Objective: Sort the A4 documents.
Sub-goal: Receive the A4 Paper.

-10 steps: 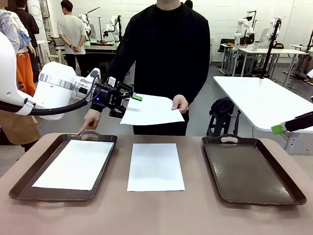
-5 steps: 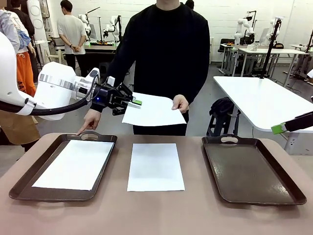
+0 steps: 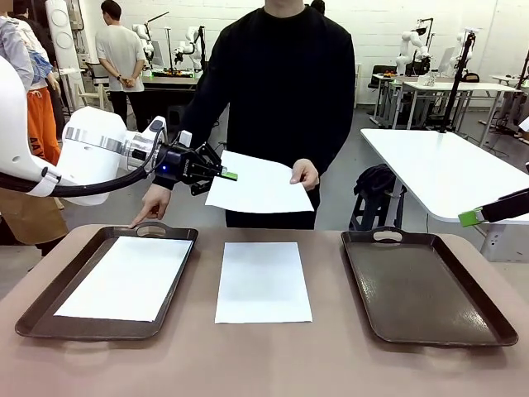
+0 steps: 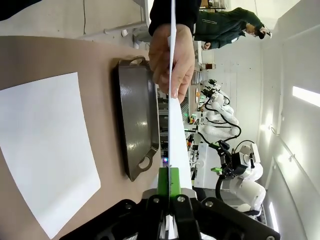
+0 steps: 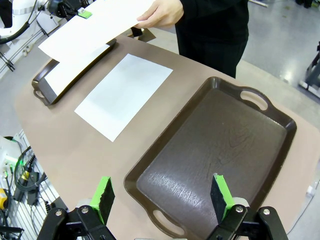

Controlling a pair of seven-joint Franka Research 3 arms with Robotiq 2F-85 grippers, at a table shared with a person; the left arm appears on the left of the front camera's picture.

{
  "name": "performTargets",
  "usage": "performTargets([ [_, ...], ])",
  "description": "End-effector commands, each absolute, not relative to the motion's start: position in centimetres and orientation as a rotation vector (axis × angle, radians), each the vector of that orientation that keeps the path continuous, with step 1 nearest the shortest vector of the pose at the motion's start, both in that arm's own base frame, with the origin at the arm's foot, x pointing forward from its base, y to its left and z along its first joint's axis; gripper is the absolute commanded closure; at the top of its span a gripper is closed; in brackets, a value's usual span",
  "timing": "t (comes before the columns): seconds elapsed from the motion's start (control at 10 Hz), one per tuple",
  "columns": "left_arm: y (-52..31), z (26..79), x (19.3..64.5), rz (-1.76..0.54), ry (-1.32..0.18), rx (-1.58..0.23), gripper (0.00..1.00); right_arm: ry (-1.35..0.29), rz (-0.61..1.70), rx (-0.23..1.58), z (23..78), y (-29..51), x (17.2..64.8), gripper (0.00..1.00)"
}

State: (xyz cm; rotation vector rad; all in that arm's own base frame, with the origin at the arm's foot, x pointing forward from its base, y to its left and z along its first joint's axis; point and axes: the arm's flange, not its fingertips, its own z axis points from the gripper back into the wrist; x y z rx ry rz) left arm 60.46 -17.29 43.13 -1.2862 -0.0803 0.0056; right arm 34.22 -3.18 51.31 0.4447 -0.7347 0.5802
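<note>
Front view: your left gripper point(image 3: 225, 174) pinches one short edge of the plain white A4 paper sheet point(image 3: 260, 188), person's hand point(image 3: 304, 175) on the other. Its long axis runs sideways, up above the brown table point(image 3: 264, 356). Left wrist: sheet's edge-on. Right wrist: right gripper point(image 5: 162, 192) spread wide, facing the dark brown handled tray point(image 5: 220, 135).

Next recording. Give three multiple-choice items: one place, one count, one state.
1. The middle sheet lies: A between the left tray and the right tray; B on a chair; C on the floor.
2. White sheets in view: A two; B five; C three.
3. The left gripper is: A wide open; B shut on the raised sheet; C shut on a tray.
Answers: 1 A, trays flank it. 2 C, the tray sheet, the middle sheet, the raised sheet. 3 B, it pinches the edge.
</note>
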Motion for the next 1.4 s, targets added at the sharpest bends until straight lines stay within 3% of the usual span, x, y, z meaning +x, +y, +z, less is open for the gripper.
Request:
performTargets([
  [0.0,-17.06,43.05,59.76,0.005,-0.120,-1.302,1.00,-0.736,0.585,0.468,51.07,-3.12,34.39,0.00],
  [1.3,-17.20,43.12,60.43,0.007,-0.081,-1.286,1.00,-0.736,0.585,0.468,51.07,-3.12,34.39,0.00],
])
